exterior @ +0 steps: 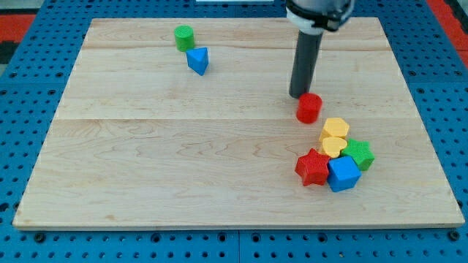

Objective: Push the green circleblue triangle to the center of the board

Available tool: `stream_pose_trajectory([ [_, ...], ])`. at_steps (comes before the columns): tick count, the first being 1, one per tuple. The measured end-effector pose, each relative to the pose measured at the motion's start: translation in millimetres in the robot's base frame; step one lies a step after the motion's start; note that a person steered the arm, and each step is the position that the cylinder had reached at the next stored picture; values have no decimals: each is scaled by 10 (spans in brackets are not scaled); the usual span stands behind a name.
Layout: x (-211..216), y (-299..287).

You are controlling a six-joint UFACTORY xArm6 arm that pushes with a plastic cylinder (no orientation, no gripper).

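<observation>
A green circle block (183, 36) stands near the view's top left of the wooden board (183, 146). A blue triangle block (198, 60) sits just below and right of it, almost touching. My dark rod comes down from the view's top, and my tip (298, 95) rests on the board right of centre. The tip is far to the right of both blocks, about 140 pixels from the blue triangle. It sits just up-left of a red circle block (309, 107), close to touching it.
A cluster lies at the view's lower right: two yellow blocks (336, 128) (333, 146), a green star (359, 154), a red star (313, 167) and a blue cube (343, 174). Blue pegboard (29, 88) surrounds the board.
</observation>
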State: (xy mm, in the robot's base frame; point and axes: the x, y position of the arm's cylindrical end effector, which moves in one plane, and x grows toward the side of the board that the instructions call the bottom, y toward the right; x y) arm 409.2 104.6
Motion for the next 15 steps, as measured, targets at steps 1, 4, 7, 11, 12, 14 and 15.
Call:
stream_pose_trajectory([
  [1, -129, -118],
  [4, -1525, -903],
  [7, -1766, -2097],
  [11, -662, -1775],
  [12, -664, -1654],
  [14, -954, -1688],
  [15, -875, -1462],
])
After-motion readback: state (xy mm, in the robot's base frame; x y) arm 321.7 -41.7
